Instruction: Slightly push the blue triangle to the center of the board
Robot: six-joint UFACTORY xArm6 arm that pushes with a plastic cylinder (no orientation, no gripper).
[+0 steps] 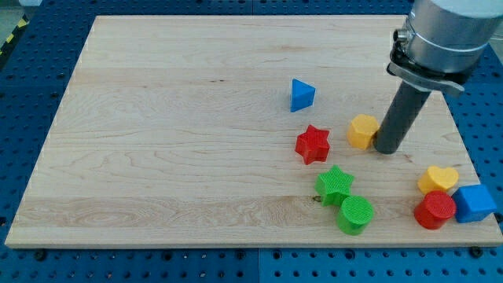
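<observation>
Standing upright on the worktop (157, 118), the dark rod meets the wood with my tip (387, 149) at the view's right, below the grey arm housing (440, 31). No pincer is fitted, so no released or clenched state applies; the rod holds nothing.

Item 1: yellow block (363, 130), roughly hexagonal, just beside my tip on the view's left, touching or nearly touching the rod; which one cannot be told.

Item 2: red star (313, 145), further toward the view's left, near the yellow block but apart from it.

Item 3: blue triangle (301, 95), toward the view's top-left of my tip, well apart from it, right of the board's middle, with no other block touching it.

Item 4: green star (335, 185), below the red star, touching or nearly touching the green cylinder (356, 215) at its lower right.

Item 5: yellow heart (438, 180), red cylinder (435, 210) and blue cube (475, 203), clustered at the board's lower right corner, below my tip.

Surround: blue perforated table (31, 63) around the board.
</observation>
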